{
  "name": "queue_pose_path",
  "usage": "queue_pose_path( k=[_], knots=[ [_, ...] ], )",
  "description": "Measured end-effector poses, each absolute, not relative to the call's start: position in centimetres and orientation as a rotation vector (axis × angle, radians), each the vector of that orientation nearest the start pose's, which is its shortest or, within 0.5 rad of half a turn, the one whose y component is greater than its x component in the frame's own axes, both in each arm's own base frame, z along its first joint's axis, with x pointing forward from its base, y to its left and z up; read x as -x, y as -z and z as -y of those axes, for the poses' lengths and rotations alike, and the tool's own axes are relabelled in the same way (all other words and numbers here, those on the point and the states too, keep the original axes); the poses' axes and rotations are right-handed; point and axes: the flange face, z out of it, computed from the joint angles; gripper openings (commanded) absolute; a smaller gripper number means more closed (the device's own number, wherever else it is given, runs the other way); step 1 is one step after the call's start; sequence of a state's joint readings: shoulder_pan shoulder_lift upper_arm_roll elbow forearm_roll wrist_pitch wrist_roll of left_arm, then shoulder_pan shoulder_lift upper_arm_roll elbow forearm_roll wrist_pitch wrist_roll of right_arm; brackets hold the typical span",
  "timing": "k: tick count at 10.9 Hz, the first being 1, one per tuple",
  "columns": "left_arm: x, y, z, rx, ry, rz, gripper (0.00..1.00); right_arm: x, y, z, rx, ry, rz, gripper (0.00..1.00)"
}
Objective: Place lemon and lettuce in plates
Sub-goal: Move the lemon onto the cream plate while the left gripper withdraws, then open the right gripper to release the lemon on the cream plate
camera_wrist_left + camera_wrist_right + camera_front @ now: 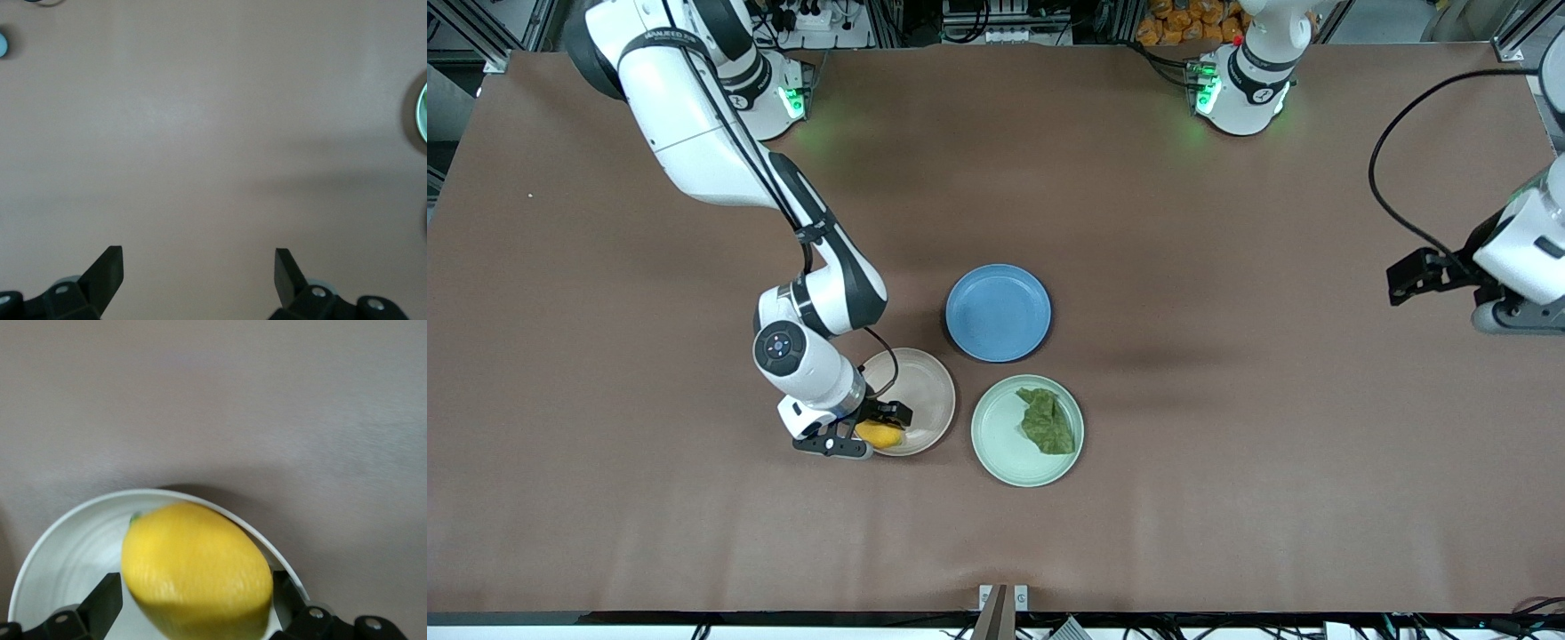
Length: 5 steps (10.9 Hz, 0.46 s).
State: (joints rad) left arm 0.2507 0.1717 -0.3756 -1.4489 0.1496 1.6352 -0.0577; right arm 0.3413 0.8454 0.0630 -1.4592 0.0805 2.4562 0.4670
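Observation:
The yellow lemon (pixel 880 435) sits between the spread fingers of my right gripper (pixel 869 437), at the pale pink-beige plate's (pixel 925 382) rim nearest the front camera. In the right wrist view the lemon (pixel 197 570) fills most of the space between the fingers of the open right gripper (pixel 193 587), with a small gap at one finger, above the plate (pixel 60 540). The dark green lettuce (pixel 1048 420) lies in the mint green plate (pixel 996 444). My left gripper (pixel 198 263) is open and empty over bare table at the left arm's end, as the left arm (pixel 1516 258) moves.
A blue plate (pixel 998 312) stands empty just farther from the front camera than the other two plates. The mint plate's edge (pixel 421 113) shows in the left wrist view. The brown table (pixel 1227 444) surrounds the plates.

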Motion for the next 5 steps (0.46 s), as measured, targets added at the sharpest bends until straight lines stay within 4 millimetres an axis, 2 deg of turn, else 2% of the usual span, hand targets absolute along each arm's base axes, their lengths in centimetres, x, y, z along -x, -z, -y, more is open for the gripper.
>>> queue_pose_path(
  k=[2,5],
  knots=[
    [-59.7,-61.1,4.3,3.044,0.057,-0.1,1.0,-68.7,-20.6,-26.9,2.979,0.057,-0.26,1.0],
    [-58.5,-62.4,4.0,3.061,0.037,-0.074,1.0,-70.0,-24.1,-25.2,2.958,-0.098,-0.315,1.0]
  ],
)
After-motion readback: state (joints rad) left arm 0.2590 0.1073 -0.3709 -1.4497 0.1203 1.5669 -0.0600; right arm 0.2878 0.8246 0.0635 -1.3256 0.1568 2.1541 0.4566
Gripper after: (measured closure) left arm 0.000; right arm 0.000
